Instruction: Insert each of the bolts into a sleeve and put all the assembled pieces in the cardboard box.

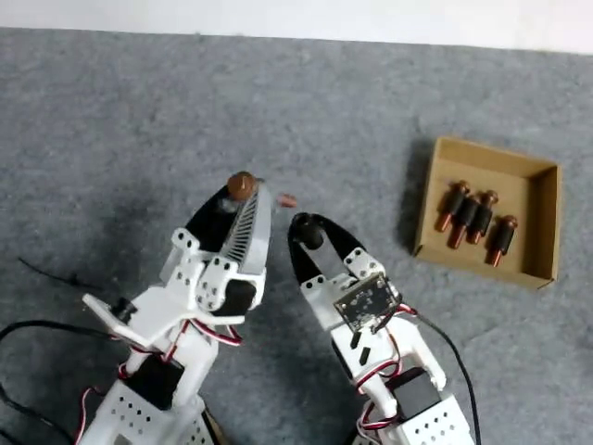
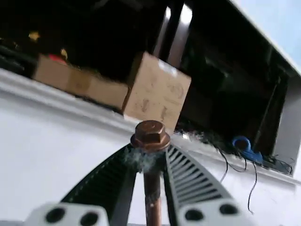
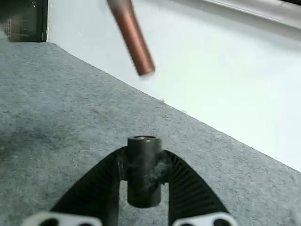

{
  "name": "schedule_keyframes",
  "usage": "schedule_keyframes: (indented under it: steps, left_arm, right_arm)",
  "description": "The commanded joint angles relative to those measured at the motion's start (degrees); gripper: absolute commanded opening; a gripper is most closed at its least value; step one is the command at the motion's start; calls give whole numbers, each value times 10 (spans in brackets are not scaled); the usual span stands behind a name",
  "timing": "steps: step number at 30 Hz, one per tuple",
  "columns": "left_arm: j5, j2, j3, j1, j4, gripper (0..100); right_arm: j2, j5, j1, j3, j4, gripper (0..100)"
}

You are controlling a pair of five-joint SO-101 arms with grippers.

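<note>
My left gripper [image 1: 243, 198] is shut on a copper bolt [image 1: 243, 185], held above the grey mat with its tip towards the right arm. In the left wrist view the bolt's hex head [image 2: 150, 136] stands just past the fingertips of the left gripper [image 2: 150, 154]. My right gripper [image 1: 307, 232] is shut on a black sleeve [image 1: 307, 230], a short way right of the bolt's tip. In the right wrist view the sleeve [image 3: 143, 169] stands upright in the right gripper [image 3: 143, 165], open end up, with the bolt's shaft [image 3: 132, 40] hanging above and beyond it, apart from it.
The cardboard box [image 1: 494, 153] lies on the mat at the right, holding several assembled bolt-and-sleeve pieces [image 1: 474, 221] side by side. Grey mat [image 1: 139, 139] stretches open to the left and far side. Cables trail by the arm bases.
</note>
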State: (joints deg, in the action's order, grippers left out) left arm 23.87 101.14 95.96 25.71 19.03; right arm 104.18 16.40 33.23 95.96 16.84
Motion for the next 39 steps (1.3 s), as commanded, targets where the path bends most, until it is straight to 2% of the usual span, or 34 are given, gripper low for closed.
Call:
schedule_keyframes:
  steps: [1,5,11,15,20,24,28,32,39]
  left_arm:
    - [6,36,-2,24,-73,7]
    - [6,35,0,40,-127,7]
    - [6,35,0,39,-148,7]
    - [9,35,-12,-2,-147,7]
    - [95,34,-19,-29,-178,7]
    - [102,34,-19,-29,-184,7]
    - [103,34,-16,-24,-185,7]
    - [103,34,-13,15,-189,7]
    - [103,35,-35,29,-234,7]
  right_arm:
    - [11,6,3,63,-16,5]
    - [11,8,6,63,-18,5]
    - [11,9,6,63,-34,5]
    - [11,9,4,63,-47,5]
    - [11,10,20,63,-48,5]
    - [9,10,28,63,-45,5]
    - [8,11,35,63,-43,5]
    - [8,11,35,63,-36,5]
    - [8,11,35,63,-23,5]
